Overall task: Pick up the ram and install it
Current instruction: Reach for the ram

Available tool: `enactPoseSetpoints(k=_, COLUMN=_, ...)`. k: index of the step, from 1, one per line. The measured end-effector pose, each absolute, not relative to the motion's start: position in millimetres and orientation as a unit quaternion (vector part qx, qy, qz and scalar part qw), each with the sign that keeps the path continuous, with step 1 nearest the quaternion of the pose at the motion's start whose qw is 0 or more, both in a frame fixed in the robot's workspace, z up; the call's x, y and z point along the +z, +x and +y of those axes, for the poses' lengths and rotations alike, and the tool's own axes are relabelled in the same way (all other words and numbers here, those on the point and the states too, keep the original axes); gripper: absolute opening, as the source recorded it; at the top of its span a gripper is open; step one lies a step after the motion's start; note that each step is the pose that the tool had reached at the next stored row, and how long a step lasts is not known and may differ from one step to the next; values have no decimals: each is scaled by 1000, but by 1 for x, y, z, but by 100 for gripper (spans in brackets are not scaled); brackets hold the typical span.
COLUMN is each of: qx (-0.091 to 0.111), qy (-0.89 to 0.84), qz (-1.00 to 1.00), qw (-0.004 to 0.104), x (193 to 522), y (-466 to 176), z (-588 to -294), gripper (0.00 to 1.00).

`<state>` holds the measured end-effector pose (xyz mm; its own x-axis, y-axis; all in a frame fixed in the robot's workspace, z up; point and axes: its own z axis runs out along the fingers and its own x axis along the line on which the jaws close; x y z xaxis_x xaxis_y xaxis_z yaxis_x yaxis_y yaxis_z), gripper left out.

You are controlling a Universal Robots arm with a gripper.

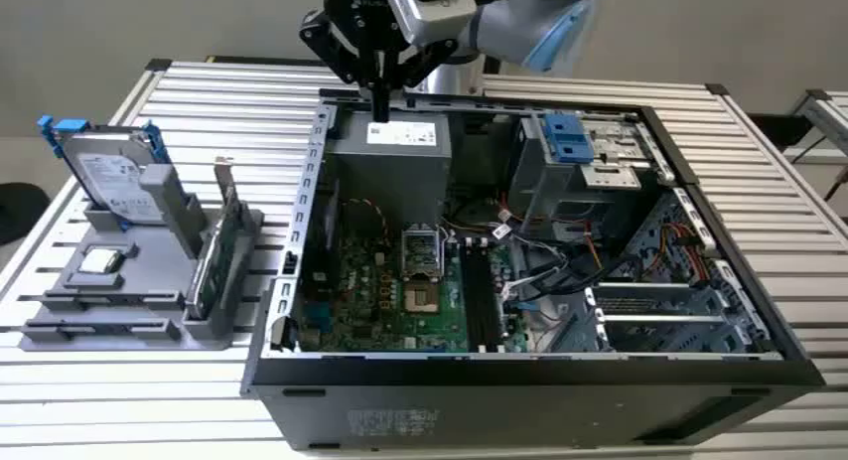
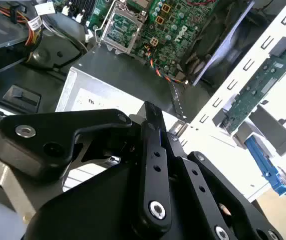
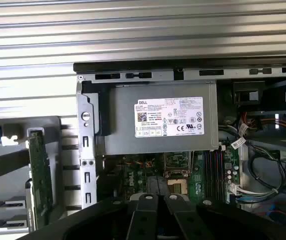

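One pincer [image 1: 381, 107], closed on nothing, hangs over the rear edge of the power supply [image 1: 391, 157]; I can't pick out the ram, maybe in the memory slots [image 1: 475, 301] past that supply, so dropping blind could strike its casing.

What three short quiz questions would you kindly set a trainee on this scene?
1. True or false: the gripper hangs above the power supply.
2. Where does the hard drive stand? A in a cardboard box; B in the grey rack at the exterior view's left; C in a person's hand.
3. Fill in: the computer case lies with its side ___.
Key: 1 true; 2 B; 3 open.
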<state>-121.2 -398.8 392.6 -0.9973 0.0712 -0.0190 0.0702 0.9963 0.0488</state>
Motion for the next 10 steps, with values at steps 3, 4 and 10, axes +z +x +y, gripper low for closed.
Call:
enactPoseSetpoints(k=3, qx=24, qy=35, qz=999, qw=10, x=393, y=-121, z=-399, gripper=0)
enactPoseSetpoints(k=4, qx=24, qy=35, qz=999, qw=10, x=393, y=-121, z=-399, gripper=0)
enactPoseSetpoints(k=10, qx=24, qy=35, qz=999, qw=10, x=393, y=-121, z=-399, gripper=0)
